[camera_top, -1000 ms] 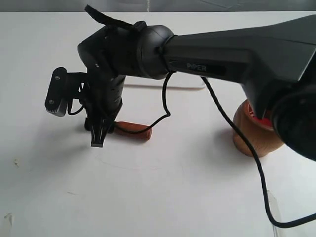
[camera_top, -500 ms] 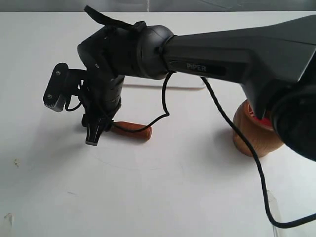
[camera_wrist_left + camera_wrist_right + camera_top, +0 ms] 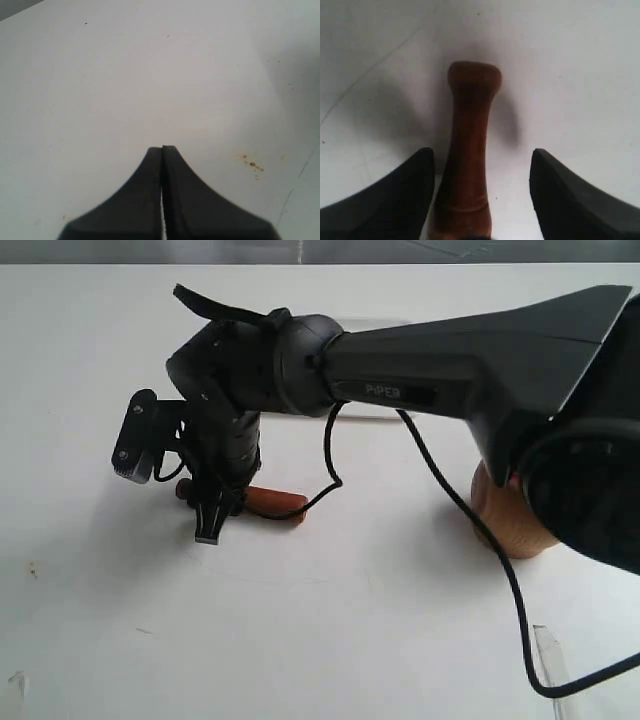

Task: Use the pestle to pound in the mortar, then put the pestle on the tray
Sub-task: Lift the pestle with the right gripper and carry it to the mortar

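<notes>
The reddish-brown pestle (image 3: 276, 503) lies flat on the white table, and its knobbed handle end (image 3: 184, 489) pokes out past the black fingers. My right gripper (image 3: 209, 528) reaches across from the right and points down over the handle. In the right wrist view the pestle (image 3: 469, 140) lies between the spread fingers of the right gripper (image 3: 482, 151), close to one finger and apart from the other. The brown mortar (image 3: 505, 518) stands at the right, partly behind the arm. A strip of the white tray (image 3: 375, 416) shows behind the arm. My left gripper (image 3: 162, 148) is shut over bare table.
A black cable (image 3: 470, 525) hangs from the right arm and loops down across the table in front of the mortar. The small camera bracket (image 3: 133, 436) sticks out left of the wrist. A few brown specks (image 3: 252, 164) mark the table near the left gripper.
The right wrist has shifted slightly right and dropped lower over the pestle's handle. The pestle lies in the same place. The mortar has not moved.
</notes>
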